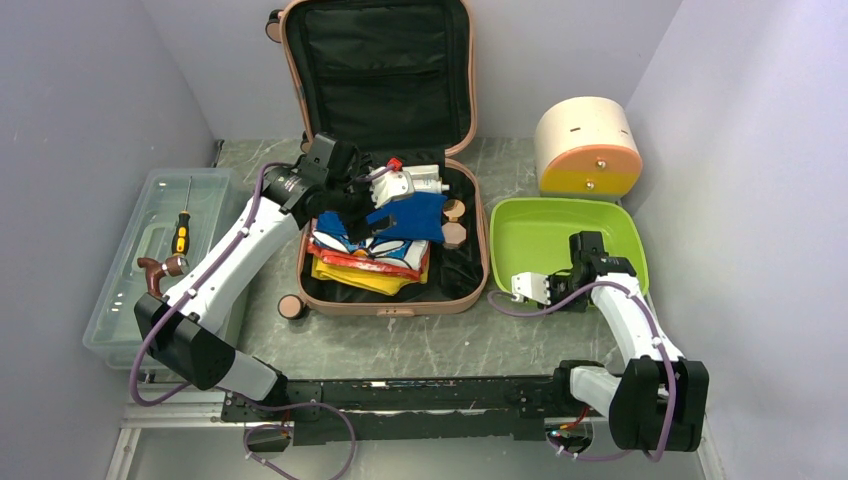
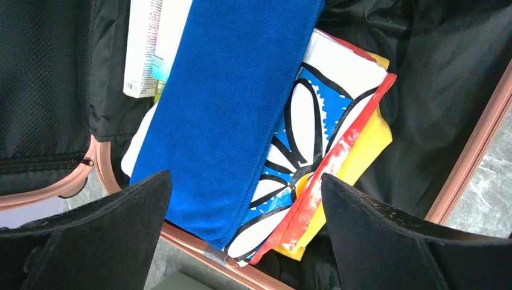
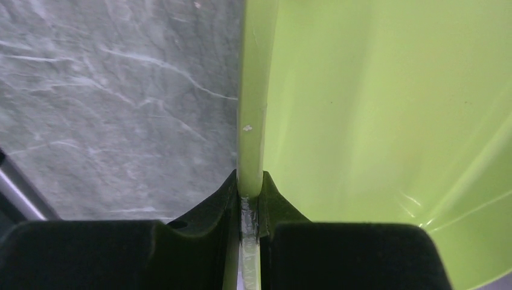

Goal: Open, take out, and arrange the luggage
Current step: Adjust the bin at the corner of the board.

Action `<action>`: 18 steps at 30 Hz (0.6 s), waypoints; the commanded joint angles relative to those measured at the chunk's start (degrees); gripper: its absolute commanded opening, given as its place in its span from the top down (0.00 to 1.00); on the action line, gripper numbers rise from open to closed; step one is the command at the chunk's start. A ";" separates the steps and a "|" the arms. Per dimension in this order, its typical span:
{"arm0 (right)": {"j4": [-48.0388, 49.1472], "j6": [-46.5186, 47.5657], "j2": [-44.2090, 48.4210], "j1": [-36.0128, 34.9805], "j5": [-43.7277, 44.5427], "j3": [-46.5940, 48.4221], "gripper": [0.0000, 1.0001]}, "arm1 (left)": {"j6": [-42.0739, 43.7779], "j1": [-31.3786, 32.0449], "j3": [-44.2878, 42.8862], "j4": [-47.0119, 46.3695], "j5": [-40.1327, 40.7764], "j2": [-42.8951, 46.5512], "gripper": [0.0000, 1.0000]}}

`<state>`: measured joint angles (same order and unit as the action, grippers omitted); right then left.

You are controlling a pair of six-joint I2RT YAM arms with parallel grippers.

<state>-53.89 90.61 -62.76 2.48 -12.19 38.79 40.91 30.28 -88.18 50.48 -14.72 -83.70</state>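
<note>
The luggage (image 1: 385, 308), a salmon-pink hard-shell case, lies open with its black-lined lid (image 1: 380, 70) standing upright at the back. Inside are a blue towel (image 1: 415, 215), folded patterned, red and yellow cloths (image 1: 365, 262), a white tube with a red cap (image 1: 412, 182) and wooden pieces (image 1: 455, 222). My left gripper (image 1: 368, 205) hovers open over the case. In the left wrist view it (image 2: 246, 178) stands above the blue towel (image 2: 229, 90) and the flower-patterned cloth (image 2: 326, 109), touching neither. My right gripper (image 3: 249, 187) is shut on the rim of the lime-green tray (image 3: 253, 90).
A clear plastic bin (image 1: 120, 300) on the left carries a screwdriver (image 1: 182, 232) and a brown-handled tool (image 1: 160, 270). A cream and orange round drawer box (image 1: 587, 147) stands behind the green tray (image 1: 560, 203). Grey walls close in on both sides.
</note>
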 commanded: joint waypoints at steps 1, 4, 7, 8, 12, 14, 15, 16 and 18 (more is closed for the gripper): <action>9.63 6.80 -1.01 -0.19 3.02 2.37 1.00 | -1.09 -0.02 0.03 -0.41 -1.97 2.31 0.01; 7.26 8.95 -1.20 -0.20 1.44 3.95 1.00 | -1.26 -0.01 -0.12 -0.33 -2.23 2.16 0.00; 6.36 11.62 0.75 -0.15 -2.99 4.12 1.00 | -1.35 -0.01 -0.24 -0.13 -2.51 2.18 0.01; 6.61 12.66 1.76 -0.17 -4.16 3.78 1.00 | -1.29 0.00 -0.24 -0.08 -2.51 2.22 0.01; 8.50 12.91 4.33 -0.17 -7.85 3.04 1.00 | -1.31 0.00 -0.32 0.05 -2.42 2.31 0.01; 9.04 11.86 4.24 -0.18 -9.01 3.22 1.00 | -1.35 -0.05 -0.41 0.17 -2.60 2.39 0.01; 9.06 11.16 4.09 -0.15 -9.68 3.30 1.00 | -1.43 -0.05 -0.35 0.19 -2.67 2.40 0.01; 8.87 10.67 3.84 -0.19 -10.71 3.43 1.00 | -1.44 -0.04 -0.33 0.23 -2.76 2.48 0.01; 9.42 9.50 3.62 -0.19 -11.98 2.95 1.00 | -1.46 0.01 -0.32 0.28 -2.86 2.49 0.01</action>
<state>-51.77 96.53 -59.72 3.09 -13.63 40.01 40.82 30.28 -88.18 50.54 -15.33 -83.59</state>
